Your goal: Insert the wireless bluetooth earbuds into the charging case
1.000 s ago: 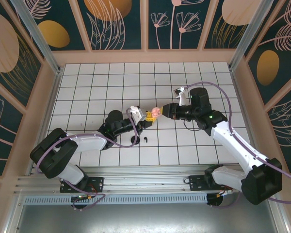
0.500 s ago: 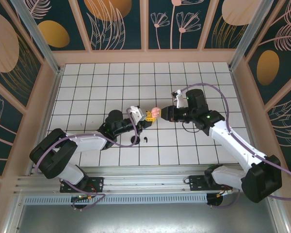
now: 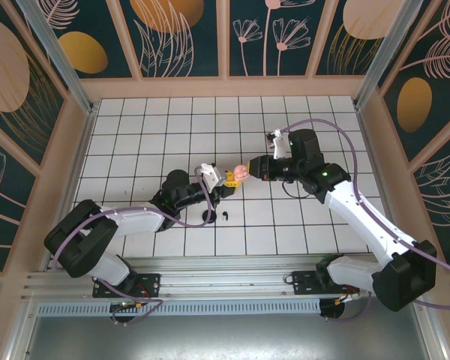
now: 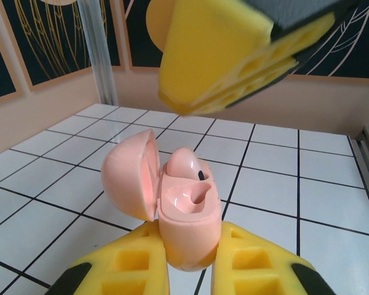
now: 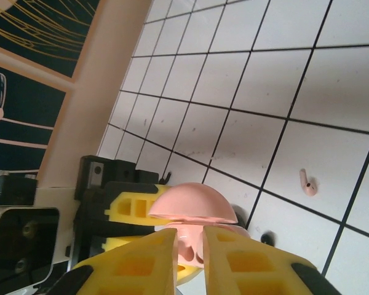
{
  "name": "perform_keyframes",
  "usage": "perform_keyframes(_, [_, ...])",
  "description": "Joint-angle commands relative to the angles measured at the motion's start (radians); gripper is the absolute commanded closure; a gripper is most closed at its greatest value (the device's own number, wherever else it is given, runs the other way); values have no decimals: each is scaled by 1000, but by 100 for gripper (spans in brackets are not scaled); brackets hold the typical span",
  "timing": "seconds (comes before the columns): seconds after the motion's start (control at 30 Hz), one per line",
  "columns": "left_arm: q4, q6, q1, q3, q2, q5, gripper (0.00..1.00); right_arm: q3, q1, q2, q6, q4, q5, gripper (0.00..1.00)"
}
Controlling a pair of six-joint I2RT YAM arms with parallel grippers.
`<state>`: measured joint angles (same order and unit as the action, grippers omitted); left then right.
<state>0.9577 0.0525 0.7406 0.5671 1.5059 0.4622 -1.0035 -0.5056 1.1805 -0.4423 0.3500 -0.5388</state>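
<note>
My left gripper [image 4: 190,249] is shut on the pale pink charging case [image 4: 183,236] and holds it upright above the tiles, lid [image 4: 130,178] swung open. One pink earbud [image 4: 186,163] sits in the far slot; the near slot [image 4: 194,198] is bare. My right gripper [image 5: 189,246] hovers just over the case [image 5: 194,206], its yellow fingers [image 4: 221,55] close together with nothing between them. A second pink earbud [image 5: 307,182] lies on a tile beyond. A black earbud [image 3: 226,216] lies on the floor below the left gripper [image 3: 229,180].
A round black disc [image 3: 208,218] lies on the tiles beside the black earbud, under the left arm. The right arm [image 3: 337,191] reaches in from the right. Wooden walls ring the white tiled floor [image 3: 165,127].
The right arm has swung a little toward the far wall while its fingertips stay by the case, and its jaws have narrowed slightly. The left gripper and case have not moved.
</note>
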Motion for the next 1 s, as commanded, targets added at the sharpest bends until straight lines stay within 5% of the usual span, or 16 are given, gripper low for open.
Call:
perform_keyframes(0.0, [25, 18, 3, 25, -21, -2, 91, -8, -22, 23, 22, 23, 21, 83])
perform_keyframes(0.33, [33, -2, 2, 21, -24, -22, 91, 15, -31, 32, 27, 44, 65, 83])
perform_keyframes(0.5, [3, 7, -4, -8, -46, -94, 90, -56, -28, 30, 34, 82, 94, 74])
perform_keyframes(0.97, [-26, -170, -160, -215, -183, -278, 90, -215, -36, 231, -87, 364, 309, 69])
